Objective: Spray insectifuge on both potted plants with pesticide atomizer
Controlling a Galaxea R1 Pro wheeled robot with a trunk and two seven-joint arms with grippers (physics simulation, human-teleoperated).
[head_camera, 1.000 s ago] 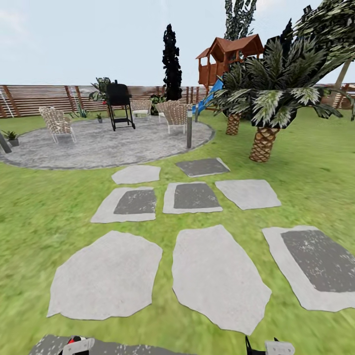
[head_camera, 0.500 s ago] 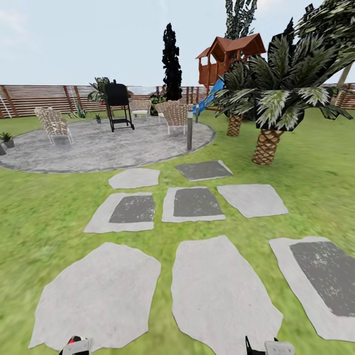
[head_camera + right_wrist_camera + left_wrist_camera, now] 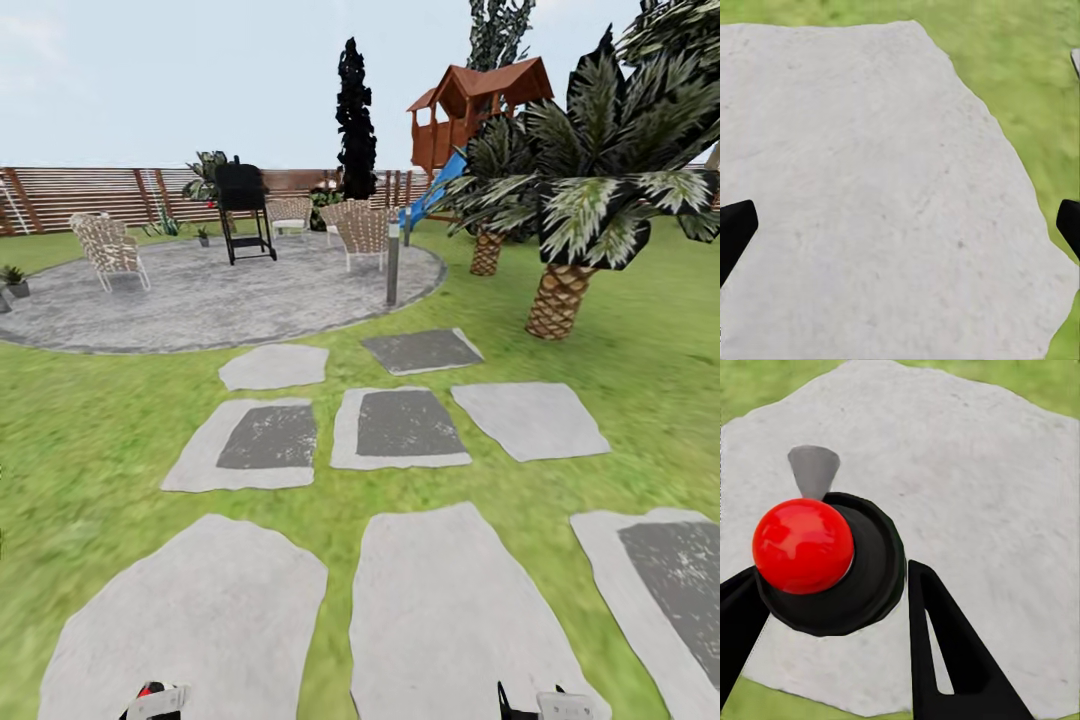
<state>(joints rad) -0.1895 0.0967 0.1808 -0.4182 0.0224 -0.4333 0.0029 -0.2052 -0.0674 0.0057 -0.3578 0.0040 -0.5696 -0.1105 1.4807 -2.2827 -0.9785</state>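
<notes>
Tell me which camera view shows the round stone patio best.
The head view: the round stone patio lies whole beyond the stepping slabs, with chairs and a black grill on it. The left and right wrist views look down on pale slab and grass, not the patio.

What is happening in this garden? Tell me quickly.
A wheeled two-armed robot stands among the pale stone stepping slabs on the green lawn and faces the round grey mottled patio. Its left gripper holds a black-capped object with a red knob and a grey nozzle, probably the pesticide sprayer seen from above. The right gripper is open and holds nothing, above a slab. No spraying is under way.
</notes>
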